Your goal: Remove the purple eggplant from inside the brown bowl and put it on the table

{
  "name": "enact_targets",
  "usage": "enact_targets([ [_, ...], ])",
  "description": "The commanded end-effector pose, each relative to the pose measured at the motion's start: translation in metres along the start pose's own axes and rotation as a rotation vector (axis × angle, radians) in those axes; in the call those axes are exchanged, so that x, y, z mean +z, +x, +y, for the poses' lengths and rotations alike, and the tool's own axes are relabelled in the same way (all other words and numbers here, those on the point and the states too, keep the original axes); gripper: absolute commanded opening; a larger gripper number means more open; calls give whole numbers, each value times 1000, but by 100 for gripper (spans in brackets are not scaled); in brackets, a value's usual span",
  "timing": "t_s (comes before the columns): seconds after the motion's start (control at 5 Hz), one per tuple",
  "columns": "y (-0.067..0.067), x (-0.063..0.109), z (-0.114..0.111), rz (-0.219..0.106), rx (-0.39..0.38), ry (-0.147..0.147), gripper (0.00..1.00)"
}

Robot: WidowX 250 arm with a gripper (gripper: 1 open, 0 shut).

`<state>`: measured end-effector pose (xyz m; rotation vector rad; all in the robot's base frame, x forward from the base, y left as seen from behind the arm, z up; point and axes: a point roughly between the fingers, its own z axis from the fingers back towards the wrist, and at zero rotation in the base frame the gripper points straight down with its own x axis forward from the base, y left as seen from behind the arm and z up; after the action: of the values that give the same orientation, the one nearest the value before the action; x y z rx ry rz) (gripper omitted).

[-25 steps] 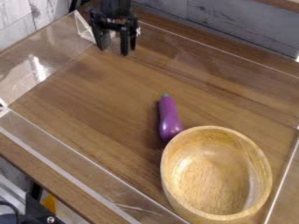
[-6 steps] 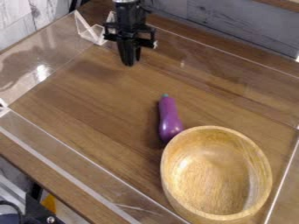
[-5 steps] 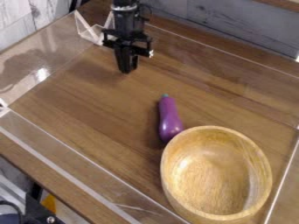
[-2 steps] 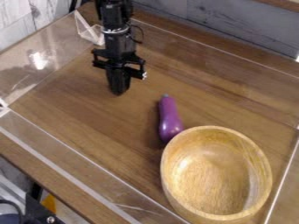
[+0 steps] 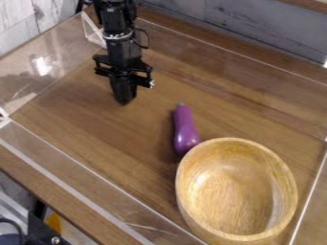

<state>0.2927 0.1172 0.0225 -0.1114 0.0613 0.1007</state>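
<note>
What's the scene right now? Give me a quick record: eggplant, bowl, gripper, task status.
eggplant: purple eggplant lying on the table, just outside the bowl's upper-left rim
bowl: brown bowl empty, upright, at the lower right
gripper: gripper shut, pointing down, holding nothing, apart from the eggplant and to its upper left
task status: eggplant already out of the bowl and on the table
</note>
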Motion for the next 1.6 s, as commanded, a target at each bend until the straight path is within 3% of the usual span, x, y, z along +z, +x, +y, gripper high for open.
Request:
enact_targets([
  [0.0,5,27,0,-100,-9,28,0],
  [0.4,18,26,7,-158,90,36,0],
  [0.8,31,36,1,-201,89,42,0],
  [1.2,12,62,-23,-213,-78,52,0],
  [1.4,-3,66,-28,-232,-68,61,0],
])
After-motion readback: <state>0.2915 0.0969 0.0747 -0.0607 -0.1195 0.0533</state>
